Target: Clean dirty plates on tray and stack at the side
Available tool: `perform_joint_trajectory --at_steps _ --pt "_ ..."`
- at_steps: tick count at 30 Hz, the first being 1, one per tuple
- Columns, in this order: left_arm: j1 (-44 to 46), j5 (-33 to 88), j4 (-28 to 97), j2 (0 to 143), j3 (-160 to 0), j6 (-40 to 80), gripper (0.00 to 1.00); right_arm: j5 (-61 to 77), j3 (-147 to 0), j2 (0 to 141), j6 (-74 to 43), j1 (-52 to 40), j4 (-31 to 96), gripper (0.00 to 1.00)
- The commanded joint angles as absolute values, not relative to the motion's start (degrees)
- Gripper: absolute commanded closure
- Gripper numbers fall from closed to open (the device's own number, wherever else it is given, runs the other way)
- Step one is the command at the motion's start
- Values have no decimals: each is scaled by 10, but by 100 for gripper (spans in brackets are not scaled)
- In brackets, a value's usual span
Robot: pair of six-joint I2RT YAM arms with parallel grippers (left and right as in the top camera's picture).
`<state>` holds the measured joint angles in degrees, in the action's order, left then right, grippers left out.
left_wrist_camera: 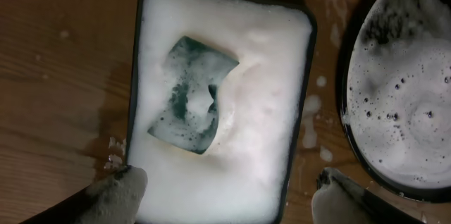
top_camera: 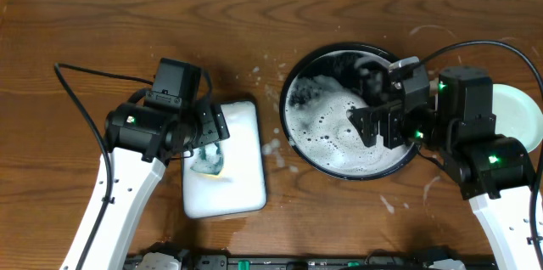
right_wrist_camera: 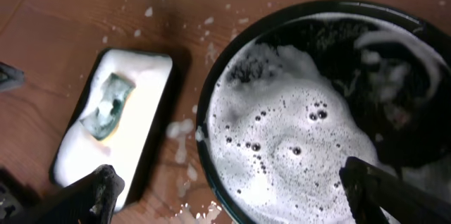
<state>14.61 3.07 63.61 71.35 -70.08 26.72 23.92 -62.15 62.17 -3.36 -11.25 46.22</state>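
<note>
You have two arms over the wooden table, and each one carries one claw.

Your left claw hangs above the white rectangular dish. Its two fingers stand wide apart and there is nothing between them. The dish is full of white foam. One green sponge lies in this foam, a little sunk, and the claw does not touch it.

Your right claw hangs over the one round black tray. Its jaws are also spread wide and they hold nothing. In the right wrist view, one finger is seen at the lower end of the dish, and the other finger over the foam inside the tray. The tray stands to the right of the dish, near it but not touching. Bubbly white foam covers most of its bottom, and only the far part shows dark. You cannot tell if any plate lies under this foam.

You can count only one plate for sure. It is pale mint-green and it lies on the table outside the tray, at the right edge of the overhead view. Your right arm hides a part of it. If more plates lie under it, the pictures do not show that.

Several small spots of foam are on the wood between the dish and the tray.
</note>
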Motion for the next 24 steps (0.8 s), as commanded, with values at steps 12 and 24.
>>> perform_joint_trajectory --at_steps 12,24 --pt "143 30 637 711 -705 262 18 238 -623 619 -27 -118 476 1" --pt "143 30 637 712 -705 262 18 238 -623 619 -27 -118 476 1"
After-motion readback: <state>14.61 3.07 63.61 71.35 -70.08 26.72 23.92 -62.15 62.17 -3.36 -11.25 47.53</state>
